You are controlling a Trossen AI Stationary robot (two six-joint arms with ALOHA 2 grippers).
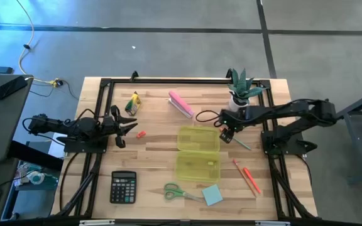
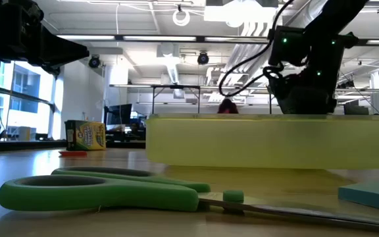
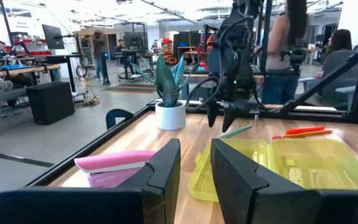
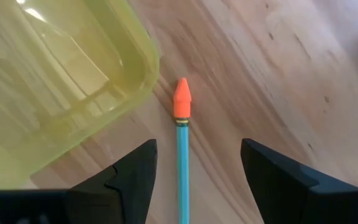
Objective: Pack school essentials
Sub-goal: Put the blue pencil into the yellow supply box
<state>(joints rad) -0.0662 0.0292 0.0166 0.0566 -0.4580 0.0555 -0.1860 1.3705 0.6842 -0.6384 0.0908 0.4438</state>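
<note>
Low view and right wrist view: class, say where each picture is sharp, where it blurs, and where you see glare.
Low view: the green-handled scissors lie close and soft-edged, the yellow case hazy, ceiling lights glaring; right wrist view: the pencil with its orange tip is fairly sharp between the open right tool, and the yellow case's wall blurs with bright highlights.
</note>
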